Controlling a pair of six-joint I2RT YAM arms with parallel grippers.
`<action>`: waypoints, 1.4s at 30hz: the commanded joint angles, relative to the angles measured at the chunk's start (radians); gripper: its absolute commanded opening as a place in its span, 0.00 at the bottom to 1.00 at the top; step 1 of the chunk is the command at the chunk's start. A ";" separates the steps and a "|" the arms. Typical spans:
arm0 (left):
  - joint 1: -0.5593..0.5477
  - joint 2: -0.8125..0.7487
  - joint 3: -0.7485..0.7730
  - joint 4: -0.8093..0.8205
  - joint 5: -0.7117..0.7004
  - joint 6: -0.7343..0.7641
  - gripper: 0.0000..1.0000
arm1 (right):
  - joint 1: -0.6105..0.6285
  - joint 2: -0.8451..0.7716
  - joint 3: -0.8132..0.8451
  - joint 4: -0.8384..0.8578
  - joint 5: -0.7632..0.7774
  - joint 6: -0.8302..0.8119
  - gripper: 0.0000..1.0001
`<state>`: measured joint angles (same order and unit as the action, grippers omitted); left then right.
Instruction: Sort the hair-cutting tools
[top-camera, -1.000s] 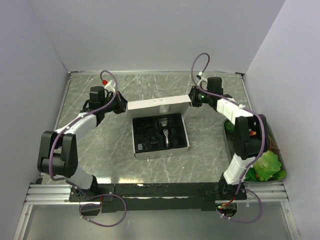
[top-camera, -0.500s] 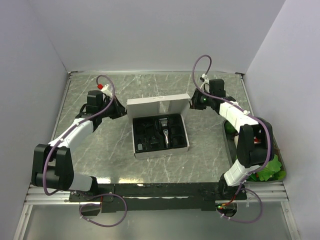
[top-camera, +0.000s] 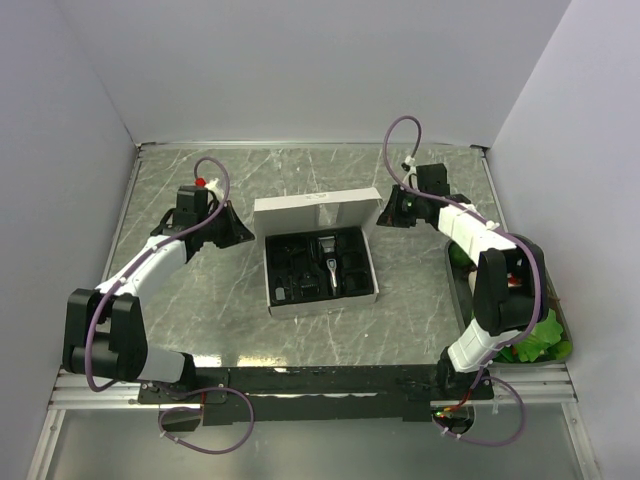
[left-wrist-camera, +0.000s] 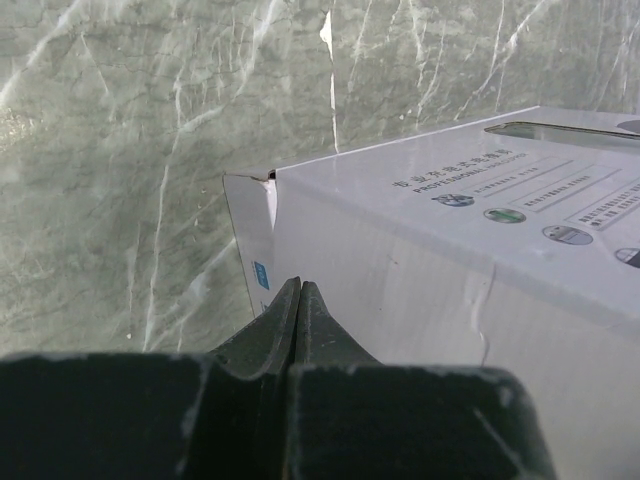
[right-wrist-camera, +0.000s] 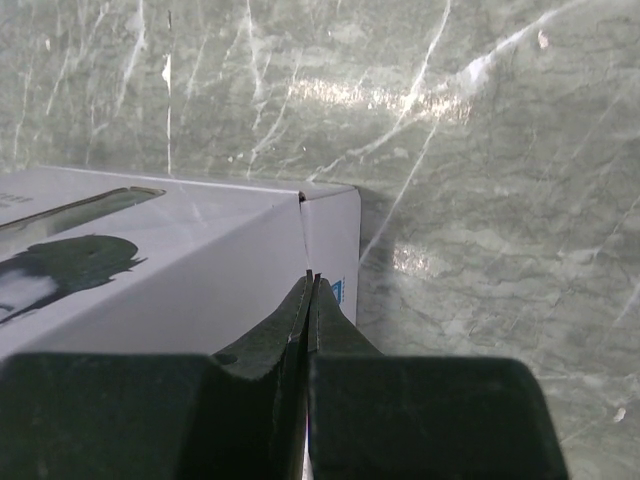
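My left pincer (left-wrist-camera: 300, 286) is pressed fully together with nothing between its fingers. Its tips sit just in front of the left end flap of the white box lid (left-wrist-camera: 420, 250); I cannot tell whether they touch it. My right pincer (right-wrist-camera: 312, 280) is likewise closed tight and empty, its tips at the lid's right end corner. The hair clipper (top-camera: 329, 263) lies between the two pincers, nearer the arm bases than either, in the black tray (top-camera: 274, 272) of the open box on the marble surface (top-camera: 200, 300). The dark attachments around it blend into the tray, and I cannot separate them.
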<state>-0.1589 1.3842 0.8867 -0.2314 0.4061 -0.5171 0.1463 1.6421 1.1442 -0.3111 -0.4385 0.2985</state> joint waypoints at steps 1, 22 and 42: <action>-0.005 -0.033 0.020 0.007 0.002 0.017 0.01 | 0.016 -0.053 -0.012 0.000 -0.020 0.007 0.00; -0.042 -0.040 0.003 0.056 0.068 -0.008 0.01 | 0.059 -0.057 -0.037 0.036 -0.071 0.013 0.00; -0.053 -0.086 -0.094 0.081 0.060 -0.017 0.01 | 0.078 -0.093 -0.104 0.055 -0.066 0.021 0.00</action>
<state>-0.2070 1.3365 0.8108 -0.1913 0.4477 -0.5198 0.2054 1.6100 1.0592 -0.2863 -0.4923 0.3099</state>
